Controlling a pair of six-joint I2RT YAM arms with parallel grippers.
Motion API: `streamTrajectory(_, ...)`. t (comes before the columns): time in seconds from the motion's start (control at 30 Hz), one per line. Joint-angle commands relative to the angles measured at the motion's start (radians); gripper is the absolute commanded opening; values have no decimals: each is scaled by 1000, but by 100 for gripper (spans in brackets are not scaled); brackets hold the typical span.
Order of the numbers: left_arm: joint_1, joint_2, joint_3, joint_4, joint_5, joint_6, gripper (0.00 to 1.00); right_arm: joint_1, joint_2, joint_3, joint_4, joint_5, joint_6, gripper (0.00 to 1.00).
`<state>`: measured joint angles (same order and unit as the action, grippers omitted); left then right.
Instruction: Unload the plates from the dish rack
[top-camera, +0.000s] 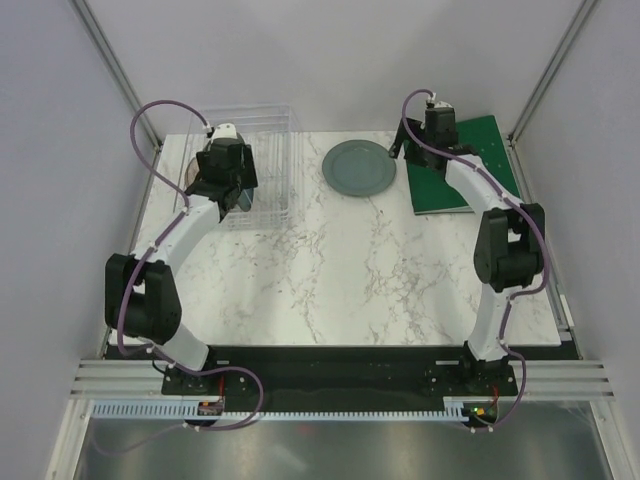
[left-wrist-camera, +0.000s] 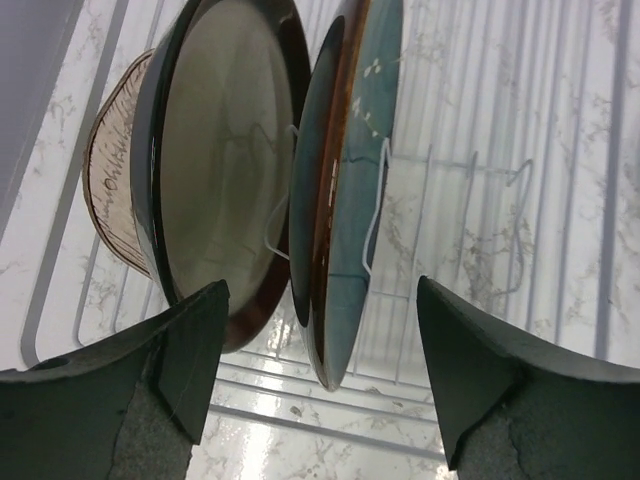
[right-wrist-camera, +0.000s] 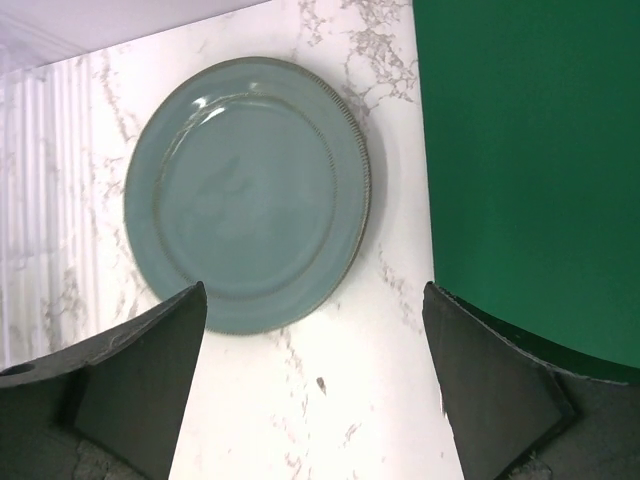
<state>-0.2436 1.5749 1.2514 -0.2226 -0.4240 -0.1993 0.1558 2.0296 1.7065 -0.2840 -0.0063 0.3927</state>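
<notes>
Closest to the lens in the L wrist view: the dark fingers (left-wrist-camera: 120, 400) of the L pincer (left-wrist-camera: 320, 300), spread wide, nothing clamped. Straight ahead of it, inside the clear dish rack (left-wrist-camera: 560, 150), 3 plates stand on edge, side by side. The dark-rimmed plate (left-wrist-camera: 215, 170), glossy face w/ a reddish-brown tinge at its lower rim, sits ahead-left, in line w/ the left finger. The grey-blue plate (left-wrist-camera: 350, 200), w/ a rust-coloured line along its edge, lines up w/ the gap betw. the fingers; can't tell if either finger touches it. White wire dividers (left-wrist-camera: 450, 175) rise ahead-right of the pincer. Top view has this pincer down in the rack, at the table's far-left corner. R pincer (right-wrist-camera: 315, 292): also gaping wide, holding nothing, hovering over the marble table (right-wrist-camera: 330, 420). The grey-green plate (right-wrist-camera: 245, 195) lies flat on the table ahead & slightly left of it, outside the rack. The green board (right-wrist-camera: 530, 170) lies ahead-right of it, near that plate but not touching.
</notes>
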Motion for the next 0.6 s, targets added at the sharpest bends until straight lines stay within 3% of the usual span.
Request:
streamTrajectory(0.0,3,62,82,91,-114,63,76,31,-167,-129,62,9,-20,96)
streamTrajectory(0.07,1,86,94,101,-134,70,65,39,-228,-194,84,-18,-9,95)
streamTrajectory(0.17,-2,99,112,111,-142,74,36,57,-291,-257,95,-14,-9,95)
streamTrajectory(0.2,-6,99,114,112,-156,74,15,63,-302,-271,97,-11,-9,95)
streamTrajectory(0.23,-10,99,115,118,-162,75,5,65,-313,-283,97,-6,-11,95)
streamTrajectory(0.37,-25,114,137,126,-186,100,2,74,-344,-353,97,-21,-9,95)
streamTrajectory(0.57,-77,189,220,135,-366,184,2,93,-387,-430,97,-21,-6,95)
